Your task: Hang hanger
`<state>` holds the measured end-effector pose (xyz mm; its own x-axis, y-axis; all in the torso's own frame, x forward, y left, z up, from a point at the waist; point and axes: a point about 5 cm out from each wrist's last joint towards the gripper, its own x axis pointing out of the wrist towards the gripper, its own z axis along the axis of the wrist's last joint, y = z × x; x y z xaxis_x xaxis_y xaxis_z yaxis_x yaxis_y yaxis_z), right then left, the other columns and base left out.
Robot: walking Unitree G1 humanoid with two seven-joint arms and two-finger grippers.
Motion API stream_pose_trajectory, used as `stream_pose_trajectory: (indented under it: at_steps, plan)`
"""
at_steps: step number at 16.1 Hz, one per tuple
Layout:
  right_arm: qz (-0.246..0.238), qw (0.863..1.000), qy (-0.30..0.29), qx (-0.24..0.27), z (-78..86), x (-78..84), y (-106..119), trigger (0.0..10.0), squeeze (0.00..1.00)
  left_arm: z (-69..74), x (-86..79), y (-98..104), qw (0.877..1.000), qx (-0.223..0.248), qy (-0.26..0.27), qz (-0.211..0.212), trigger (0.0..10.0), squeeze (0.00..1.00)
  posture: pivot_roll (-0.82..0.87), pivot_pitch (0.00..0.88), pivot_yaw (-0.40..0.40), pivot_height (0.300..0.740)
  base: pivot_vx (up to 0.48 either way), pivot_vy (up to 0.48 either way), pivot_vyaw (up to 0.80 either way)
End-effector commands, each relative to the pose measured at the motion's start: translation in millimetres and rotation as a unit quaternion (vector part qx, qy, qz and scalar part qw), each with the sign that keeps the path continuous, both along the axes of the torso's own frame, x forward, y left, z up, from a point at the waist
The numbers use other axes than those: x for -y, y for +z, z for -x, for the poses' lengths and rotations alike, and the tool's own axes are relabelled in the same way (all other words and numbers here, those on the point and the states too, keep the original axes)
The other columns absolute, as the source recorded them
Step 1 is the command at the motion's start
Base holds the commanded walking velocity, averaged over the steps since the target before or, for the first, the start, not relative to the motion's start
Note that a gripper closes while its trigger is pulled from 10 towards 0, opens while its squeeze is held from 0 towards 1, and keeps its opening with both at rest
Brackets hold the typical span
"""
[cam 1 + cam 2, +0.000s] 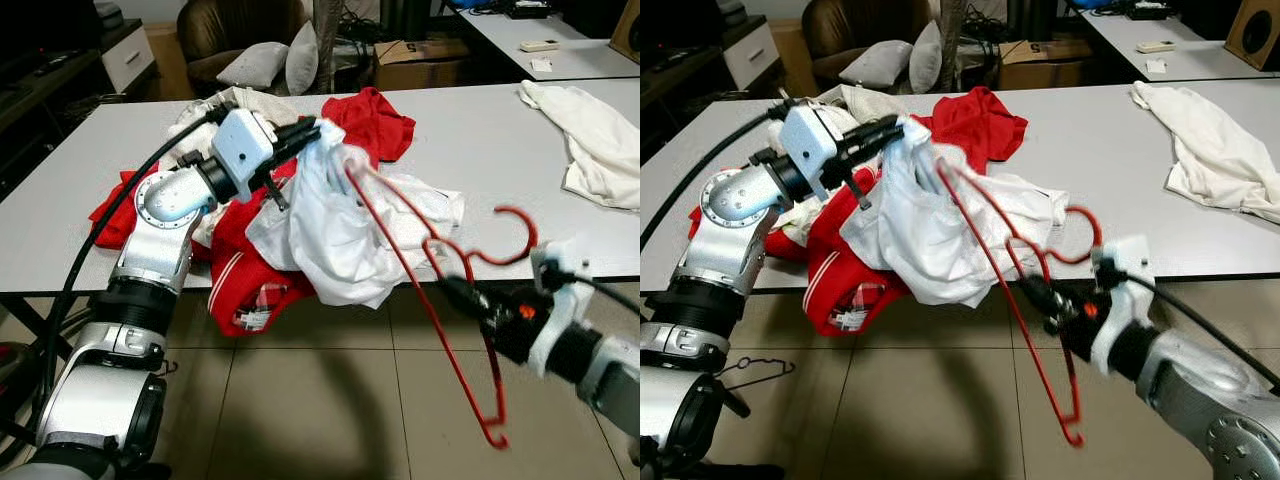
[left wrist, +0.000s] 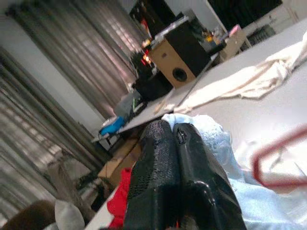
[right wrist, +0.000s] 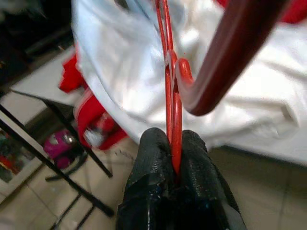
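Note:
A red wire hanger (image 1: 430, 290) is held in front of the table's near edge, one end poked into a pale white garment (image 1: 330, 225), its hook (image 1: 510, 235) curling up on the right. My right gripper (image 1: 462, 293) is shut on the hanger's neck; the right wrist view shows the red wire (image 3: 173, 139) pinched between the black fingers. My left gripper (image 1: 318, 128) is shut on the top of the white garment (image 2: 211, 139), lifting a fold of it above the clothes pile.
Red clothes (image 1: 375, 120) and more white ones are heaped on the grey table (image 1: 480, 130). Another cream garment (image 1: 595, 145) lies at the far right. A black hanger (image 1: 755, 370) lies on the tiled floor. Chair, boxes and a second table stand behind.

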<state>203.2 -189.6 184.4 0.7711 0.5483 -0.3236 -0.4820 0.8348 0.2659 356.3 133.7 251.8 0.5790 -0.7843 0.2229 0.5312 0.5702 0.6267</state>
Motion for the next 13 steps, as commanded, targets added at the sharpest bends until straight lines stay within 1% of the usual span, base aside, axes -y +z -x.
stream_pose_trajectory:
  at_steps: [1, 3, 5, 6, 7, 8, 9, 10, 11, 12, 13]
  plan:
    - [0.003, 1.000, -0.001, -0.020, 1.4, 0.1, -4, 10.0, 0.00, 2.6, -1.0, 6, 1.000, 0.012, -0.001, 0.007, 0.0, 0.00, -0.16, 0.000, 0.077, 0.740, 0.000, 0.000, 0.00]
    - [0.006, 0.999, -0.013, -0.041, 2.4, 2.6, -10, 10.0, 0.00, 8.7, 3.8, 11, 0.999, 0.027, -0.023, 0.015, 0.0, 0.00, -0.16, 0.000, 0.074, 0.740, 0.000, 0.000, 0.00]
    - [-0.002, 0.998, -0.041, -0.046, -1.0, 7.1, -11, 10.0, 0.00, 15.7, 9.6, 10, 0.998, 0.036, -0.055, -0.005, 0.0, 0.00, -0.16, 0.000, 0.074, 0.740, 0.000, 0.000, 0.00]
    - [-0.018, 0.998, -0.050, -0.041, -3.0, 7.5, -8, 10.0, 0.00, 18.3, 11.7, 7, 0.997, 0.035, -0.065, -0.018, 0.0, 0.00, -0.16, 0.000, 0.073, 0.740, 0.000, 0.000, 0.00]
    - [-0.051, 0.996, -0.060, -0.034, -5.4, 7.9, -4, 10.0, 0.00, 22.9, 16.0, 3, 0.995, 0.033, -0.085, -0.037, 0.0, 0.00, -0.16, 0.000, 0.073, 0.740, 0.000, 0.000, 0.00]
    - [-0.077, 0.994, -0.067, -0.033, -6.9, 8.4, -3, 10.0, 0.00, 25.8, 20.0, 0, 0.993, 0.034, -0.098, -0.048, 0.0, 0.00, -0.16, 0.000, 0.073, 0.740, 0.000, 0.000, 0.00]
    - [-0.086, 0.993, -0.069, -0.034, -7.3, 8.6, -3, 10.0, 0.00, 26.8, 21.5, 0, 0.993, 0.035, -0.103, -0.051, 0.0, 0.00, -0.16, 0.000, 0.073, 0.740, 0.000, 0.000, 0.00]
    - [-0.116, 0.989, -0.085, -0.043, -8.5, 10.3, -4, 10.0, 0.00, 29.8, 26.0, -1, 0.991, 0.038, -0.116, -0.062, 0.0, 0.00, -0.17, 0.000, 0.074, 0.740, 0.000, 0.000, 0.00]
    - [-0.130, 0.986, -0.095, -0.049, -9.0, 11.4, -6, 10.0, 0.00, 30.6, 27.4, -2, 0.990, 0.038, -0.121, -0.065, 0.0, 0.00, -0.17, 0.000, 0.074, 0.740, 0.000, 0.000, 0.00]
    - [-0.167, 0.977, -0.116, -0.065, -10.1, 12.0, -10, 10.0, 0.00, 31.7, 29.5, -2, 0.989, 0.043, -0.124, -0.068, 0.0, 0.00, -0.18, 0.000, 0.075, 0.740, 0.000, 0.000, 0.00]
    - [-0.181, 0.973, -0.122, -0.074, -10.2, 11.8, -12, 10.0, 0.00, 32.2, 30.6, 0, 0.989, 0.049, -0.124, -0.066, 0.0, 0.00, -0.18, 0.000, 0.075, 0.740, 0.000, 0.000, 0.00]
